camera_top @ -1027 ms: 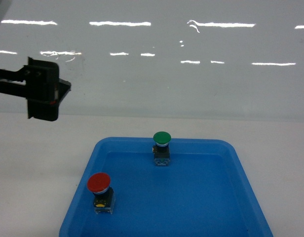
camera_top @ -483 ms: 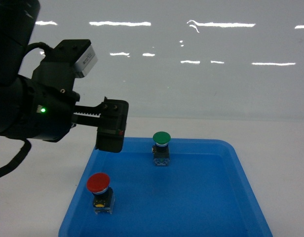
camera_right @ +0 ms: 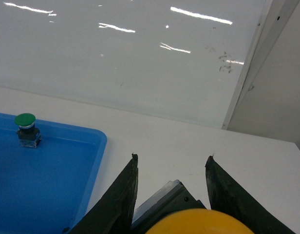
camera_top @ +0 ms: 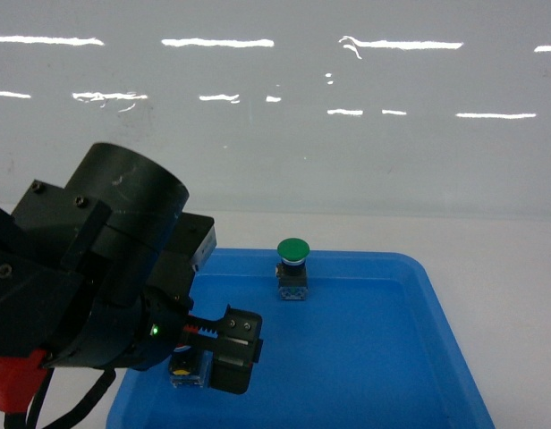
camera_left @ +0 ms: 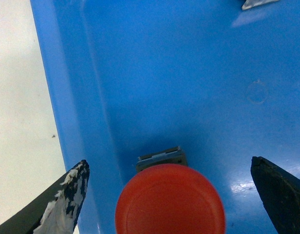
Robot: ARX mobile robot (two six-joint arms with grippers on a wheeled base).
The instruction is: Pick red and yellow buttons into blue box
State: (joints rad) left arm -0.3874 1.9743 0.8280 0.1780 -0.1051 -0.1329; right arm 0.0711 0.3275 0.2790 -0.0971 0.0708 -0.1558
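- The left gripper (camera_left: 172, 195) is held above the red button (camera_left: 170, 200) with its fingers (camera_left: 67, 200) spread wide apart; the cap lies between them, clear of both.
- The red button stands in the shallow blue tray (camera_top: 436, 357), close beside the tray wall (camera_left: 67, 97) on the side of the left-hand finger. That finger is seen over the wall and the white counter (camera_left: 18, 97) rather than over the tray floor.
- A descent from here could be stopped by that finger landing on the rim; the tray could then be pushed or tipped and the button knocked over.
- The domed cap is smooth and wider than the body, so a closure on the cap alone could be expected to slip; the body below is mostly hidden.
- On the other finger's side, open tray floor is available, so a shift that way would be judged safer.
- The green button (camera_top: 292, 266) stands well beyond the fingers and is no obstacle.
- The right gripper (camera_right: 169, 204) is clamped on the yellow button (camera_right: 198, 223), its cap seen between the fingers above the counter, beside the tray's outer edge.
- Where the blue box is cannot be told from any view, so the way to it cannot be judged.
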